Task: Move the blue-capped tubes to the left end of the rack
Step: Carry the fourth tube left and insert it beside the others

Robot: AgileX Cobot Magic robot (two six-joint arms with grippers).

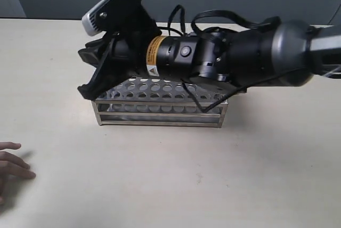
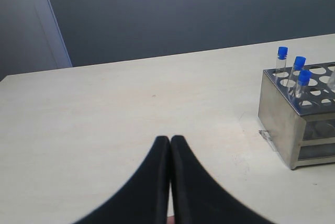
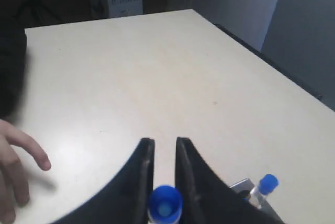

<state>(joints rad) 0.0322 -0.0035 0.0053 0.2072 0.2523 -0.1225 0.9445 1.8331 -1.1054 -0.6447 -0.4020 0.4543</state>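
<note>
The steel rack [image 1: 160,112] stands mid-table, and my right arm reaches across it to its left end. My right gripper [image 1: 87,76] [image 3: 163,143] is shut on one blue-capped tube [image 3: 165,204], whose cap sits between the two fingers. A second blue-capped tube [image 3: 267,183] stands by the rack corner [image 3: 239,186]. In the left wrist view the rack [image 2: 293,124] is off to one side with three blue-capped tubes [image 2: 299,63] upright at its near end. My left gripper [image 2: 170,140] is shut and empty over bare table. In the exterior view the arm hides the tubes.
A person's hand [image 1: 11,161] [image 3: 15,156] rests on the table at the front left, short of the rack. Black cables [image 1: 213,17] loop over the right arm in front of the rack.
</note>
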